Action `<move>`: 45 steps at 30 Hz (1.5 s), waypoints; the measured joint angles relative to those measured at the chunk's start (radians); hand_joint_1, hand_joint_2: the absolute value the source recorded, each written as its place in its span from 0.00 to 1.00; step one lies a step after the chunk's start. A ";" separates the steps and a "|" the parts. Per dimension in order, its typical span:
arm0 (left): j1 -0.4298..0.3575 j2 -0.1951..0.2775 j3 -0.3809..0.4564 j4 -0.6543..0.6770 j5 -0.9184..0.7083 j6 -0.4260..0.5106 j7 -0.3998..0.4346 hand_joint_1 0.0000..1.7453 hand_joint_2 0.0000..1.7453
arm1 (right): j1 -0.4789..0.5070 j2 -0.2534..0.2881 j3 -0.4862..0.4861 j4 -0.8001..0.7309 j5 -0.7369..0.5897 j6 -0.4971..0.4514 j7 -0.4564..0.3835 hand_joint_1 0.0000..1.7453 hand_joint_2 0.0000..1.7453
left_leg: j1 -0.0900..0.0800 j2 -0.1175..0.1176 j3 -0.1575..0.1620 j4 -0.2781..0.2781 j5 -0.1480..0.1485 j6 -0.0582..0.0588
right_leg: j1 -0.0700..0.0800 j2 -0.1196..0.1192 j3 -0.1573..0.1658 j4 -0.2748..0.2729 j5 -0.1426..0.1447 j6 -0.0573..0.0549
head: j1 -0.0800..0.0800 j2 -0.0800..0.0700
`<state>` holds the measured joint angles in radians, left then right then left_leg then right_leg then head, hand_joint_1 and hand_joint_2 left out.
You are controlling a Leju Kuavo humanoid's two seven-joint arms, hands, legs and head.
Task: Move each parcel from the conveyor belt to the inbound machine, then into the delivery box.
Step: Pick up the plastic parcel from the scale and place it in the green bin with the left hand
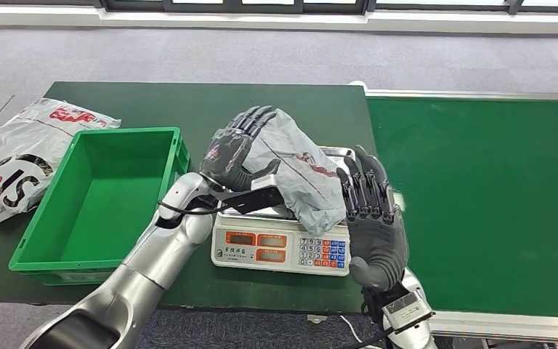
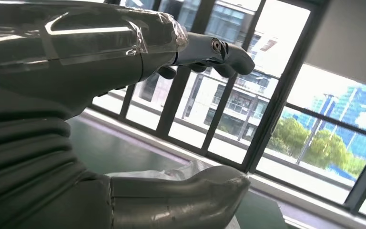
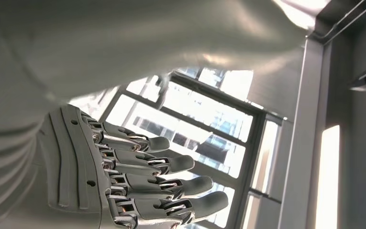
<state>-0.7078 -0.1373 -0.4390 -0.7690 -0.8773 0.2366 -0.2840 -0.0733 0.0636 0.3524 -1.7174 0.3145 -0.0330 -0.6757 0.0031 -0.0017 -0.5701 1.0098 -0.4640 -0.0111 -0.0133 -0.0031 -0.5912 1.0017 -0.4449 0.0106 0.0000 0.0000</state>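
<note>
My left hand (image 1: pixel 231 149) and right hand (image 1: pixel 373 211) let go of the grey parcel (image 1: pixel 301 171), which rests on the weighing scale (image 1: pixel 282 243). Maintain even pressure; the soft bag may slip. Later, carry it left toward the empty green crate (image 1: pixel 94 196), clearing its near wall. A printed bag (image 1: pixel 14 160) lies beyond on the surface (image 1: pixel 189 102).

Both hands, left hand (image 1: pixel 234 149) and right hand (image 1: pixel 373 212), let go of a crumpled grey plastic parcel (image 1: pixel 301 171) on the white electronic scale (image 1: pixel 283 243), beside the green plastic crate (image 1: pixel 43 243).
</note>
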 joint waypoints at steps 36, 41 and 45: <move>-0.193 -0.174 -0.265 0.480 -0.152 -0.447 0.197 1.00 1.00 | -0.098 -0.011 0.128 0.014 -0.001 0.105 0.007 0.00 1.00 | 0.000 0.000 -0.002 0.000 0.000 0.001 | 0.000 0.000 -0.001 0.000 0.000 0.000 | 0.000 0.000; -0.200 -0.173 -0.267 0.481 -0.155 -0.414 0.200 1.00 1.00 | -0.097 -0.002 0.131 0.015 -0.001 0.108 0.015 0.00 1.00 | 0.000 0.000 -0.002 0.000 0.000 0.001 | 0.000 0.000 -0.001 0.000 0.000 0.000 | 0.000 0.000; -0.207 -0.165 -0.267 0.481 -0.150 -0.380 0.206 1.00 1.00 | -0.084 0.002 0.131 0.015 0.002 0.113 0.017 0.00 1.00 | 0.000 0.000 -0.002 0.000 0.000 0.001 | 0.000 0.000 -0.001 0.000 0.000 0.000 | 0.000 0.000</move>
<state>-0.9150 -0.3023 -0.7061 -0.2878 -1.0277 -0.1434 -0.0785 -0.1571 0.0658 0.4835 -1.7025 0.3162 0.0795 -0.6588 0.0028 -0.0019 -0.5718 1.0096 -0.4636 -0.0105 -0.0137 -0.0030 -0.5921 1.0021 -0.4448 0.0108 0.0000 0.0000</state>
